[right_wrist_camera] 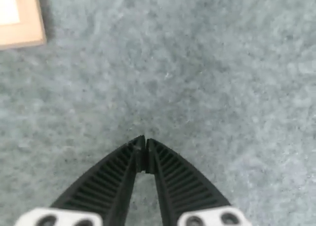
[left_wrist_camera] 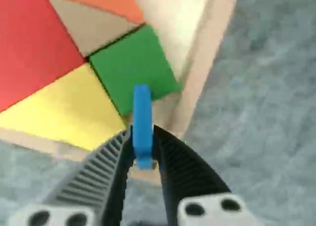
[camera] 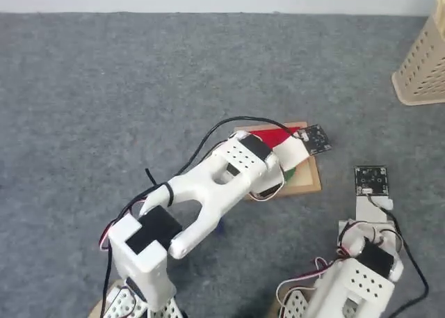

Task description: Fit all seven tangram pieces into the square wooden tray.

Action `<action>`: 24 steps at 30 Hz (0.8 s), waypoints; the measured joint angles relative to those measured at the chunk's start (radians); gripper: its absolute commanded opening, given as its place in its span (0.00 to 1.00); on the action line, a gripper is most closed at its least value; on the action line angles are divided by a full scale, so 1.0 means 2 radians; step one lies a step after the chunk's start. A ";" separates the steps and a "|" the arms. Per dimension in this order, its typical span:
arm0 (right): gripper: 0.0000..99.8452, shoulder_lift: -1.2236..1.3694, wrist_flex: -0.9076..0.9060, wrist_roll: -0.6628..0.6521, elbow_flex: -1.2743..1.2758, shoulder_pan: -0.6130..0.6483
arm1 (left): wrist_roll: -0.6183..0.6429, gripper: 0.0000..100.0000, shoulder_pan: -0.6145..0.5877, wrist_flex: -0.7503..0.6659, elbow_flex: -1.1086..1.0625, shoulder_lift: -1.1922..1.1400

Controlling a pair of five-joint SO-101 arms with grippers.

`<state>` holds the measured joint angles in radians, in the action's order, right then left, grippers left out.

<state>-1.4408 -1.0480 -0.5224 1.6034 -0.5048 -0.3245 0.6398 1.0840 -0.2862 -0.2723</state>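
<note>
Your left pincer (left_wrist_camera: 142, 133) is clamped on the blue piece (left_wrist_camera: 142, 105), held on edge over the tray (left_wrist_camera: 211, 44) corner beside the green square (left_wrist_camera: 136, 63), probably so it drops in. Right pincer (right_wrist_camera: 144, 148) sits closed and empty over the bench (right_wrist_camera: 227, 63).

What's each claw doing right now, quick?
Left claw: shut on the blue tangram piece.
Right claw: shut, holding nothing.

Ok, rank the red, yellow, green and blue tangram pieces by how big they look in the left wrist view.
1. red wooden piece
2. yellow triangular piece
3. green square
4. blue piece, seen edge-on in the left gripper
</note>
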 measured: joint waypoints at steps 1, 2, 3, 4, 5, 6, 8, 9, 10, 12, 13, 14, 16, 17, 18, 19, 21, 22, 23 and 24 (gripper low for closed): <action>0.01 0.000 0.000 0.000 0.000 0.000 | -0.005 0.06 0.001 -0.002 0.000 0.000; 0.01 0.000 0.000 0.000 0.000 0.000 | -0.007 0.06 0.002 -0.002 0.000 0.000; 0.01 0.000 0.000 0.000 0.000 0.000 | -0.008 0.06 0.002 -0.002 0.000 0.000; 0.01 0.000 0.000 0.000 0.000 0.000 | -0.008 0.06 0.002 -0.002 0.000 0.000; 0.01 0.000 0.000 0.000 0.000 0.000 | -0.008 0.07 0.002 -0.002 0.000 0.000; 0.01 0.000 0.000 0.000 0.000 0.000 | -0.008 0.09 0.002 -0.002 0.000 0.000; 0.01 0.000 0.000 0.000 0.000 0.000 | -0.008 0.11 0.002 -0.002 0.000 0.000; 0.01 0.000 0.000 0.000 0.000 0.000 | -0.008 0.12 0.002 -0.002 0.000 0.000; 0.01 0.000 0.000 0.000 0.000 0.000 | -0.008 0.12 0.002 -0.002 0.000 0.000; 0.01 0.000 0.000 0.000 0.000 0.000 | -0.008 0.12 0.002 -0.002 0.000 0.000; 0.01 0.000 0.000 0.000 0.000 0.000 | -0.008 0.12 0.002 -0.002 0.000 0.000; 0.01 0.000 0.000 0.000 0.000 0.000 | -0.008 0.12 0.002 -0.002 0.000 0.000; 0.01 0.000 0.000 -0.001 0.000 0.000 | -0.008 0.12 0.002 -0.002 0.000 0.000; 0.01 0.000 0.000 -0.001 0.000 0.000 | -0.008 0.12 0.002 -0.002 0.000 0.000; 0.01 0.000 0.000 -0.001 0.000 0.000 | -0.008 0.12 0.001 -0.002 0.000 0.000; 0.01 0.000 0.000 -0.001 0.000 0.000 | -0.008 0.12 0.001 -0.001 0.002 0.000; 0.01 0.000 0.000 -0.002 0.000 0.000 | -0.011 0.12 -0.006 0.006 0.014 0.000; 0.01 0.000 0.000 -0.002 0.000 0.000 | -0.010 0.12 -0.012 0.012 0.021 0.000; 0.01 0.000 0.000 -0.002 0.000 0.000 | -0.009 0.12 -0.019 0.016 0.029 0.000; 0.01 0.000 0.000 -0.002 0.000 0.000 | -0.010 0.12 -0.026 0.020 0.035 0.000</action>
<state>-1.4408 -1.0480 -0.5255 1.6034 -0.5048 -0.3445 0.5877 1.1239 -0.2171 -0.2723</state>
